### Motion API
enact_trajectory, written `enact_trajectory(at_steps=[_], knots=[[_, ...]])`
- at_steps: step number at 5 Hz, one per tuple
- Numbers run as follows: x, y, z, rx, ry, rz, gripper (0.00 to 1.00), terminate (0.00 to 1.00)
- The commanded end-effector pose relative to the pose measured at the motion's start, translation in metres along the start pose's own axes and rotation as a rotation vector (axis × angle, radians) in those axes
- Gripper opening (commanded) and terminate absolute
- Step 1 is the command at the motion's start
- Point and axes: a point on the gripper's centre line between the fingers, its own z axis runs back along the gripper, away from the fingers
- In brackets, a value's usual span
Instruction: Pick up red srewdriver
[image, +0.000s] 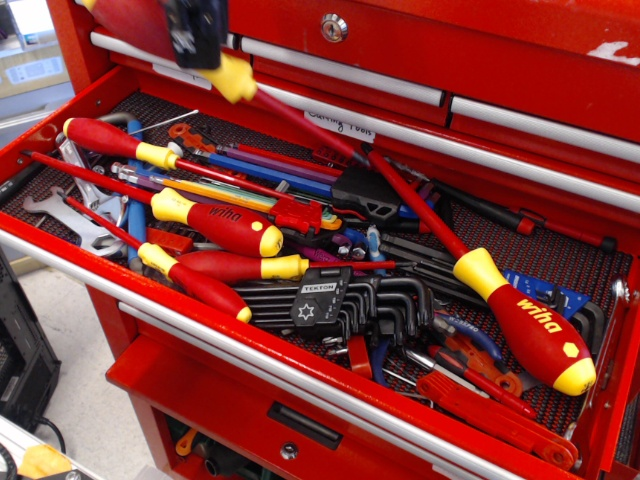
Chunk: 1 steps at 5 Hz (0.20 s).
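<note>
Claw (195, 35) clamped on red srewdriver (140, 22), lifted above open drawer (300, 365), shaft slanting down-right.

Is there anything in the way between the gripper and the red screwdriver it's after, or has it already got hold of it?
Nothing visible stands between them. The gripper is already shut on the red screwdriver, holding its handle at the top edge of the picture, above the open drawer. The shaft slants down toward the other tools; whether its tip touches them is unclear.
</note>
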Motion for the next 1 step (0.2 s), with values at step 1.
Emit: enact_trajectory(at_steps=[1], knots=[[0.0048, 0.0171, 0.0411, 0.122, -0.131, -0.081, 0.00, 1.00]])
